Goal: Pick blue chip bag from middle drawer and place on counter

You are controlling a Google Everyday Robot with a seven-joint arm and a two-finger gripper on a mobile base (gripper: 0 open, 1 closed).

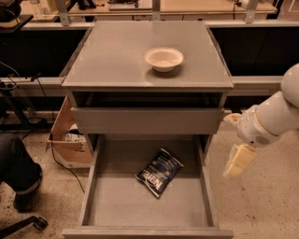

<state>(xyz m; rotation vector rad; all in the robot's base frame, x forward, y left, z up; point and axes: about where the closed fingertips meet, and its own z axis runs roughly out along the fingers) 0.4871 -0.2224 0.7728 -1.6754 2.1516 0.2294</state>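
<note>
The blue chip bag (159,172) lies flat on the floor of the open middle drawer (140,207), slightly right of centre and turned at an angle. The grey counter (112,56) tops the cabinet above it. My gripper (236,162) hangs from the white arm at the right, outside the drawer's right wall and about level with the bag. It holds nothing and is well apart from the bag.
A white bowl (163,59) sits on the counter, right of centre. The upper drawer's front panel (145,120) overhangs the back of the open drawer. A cardboard box (70,144) and a person's leg (18,172) are on the floor at left. Pale wooden tabletops (196,5) stand behind.
</note>
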